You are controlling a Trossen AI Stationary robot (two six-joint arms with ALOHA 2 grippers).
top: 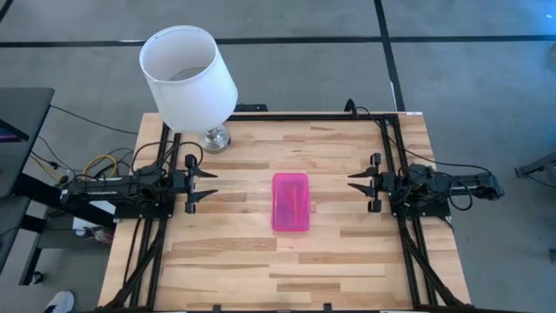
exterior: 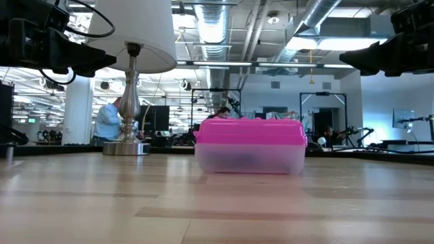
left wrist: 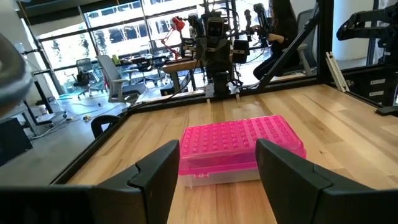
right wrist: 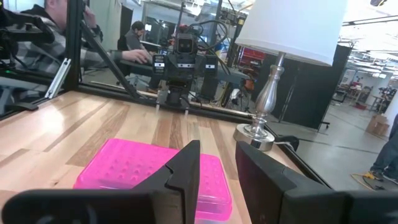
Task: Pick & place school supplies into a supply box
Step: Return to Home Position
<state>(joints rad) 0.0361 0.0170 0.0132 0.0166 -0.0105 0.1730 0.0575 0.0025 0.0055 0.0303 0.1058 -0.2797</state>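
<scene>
The closed supply box (top: 290,202) sits at the centre of the surface (top: 347,261), long axis twelve-to-six, left pincer (top: 211,183) off at its nine, right pincer (top: 352,182) slightly nearer at three, both open and empty

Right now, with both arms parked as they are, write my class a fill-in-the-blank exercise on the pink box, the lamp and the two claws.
1. The supply box lies on the table with its pink lid ____.
2. The white lamp stands on the ____ arm's side of the table.
3. The left claw and the right claw are both ____, holding nothing.
4. The supply box lies ____ the two claws, touched by neither.

Missing words: closed; left; open; between.
</scene>
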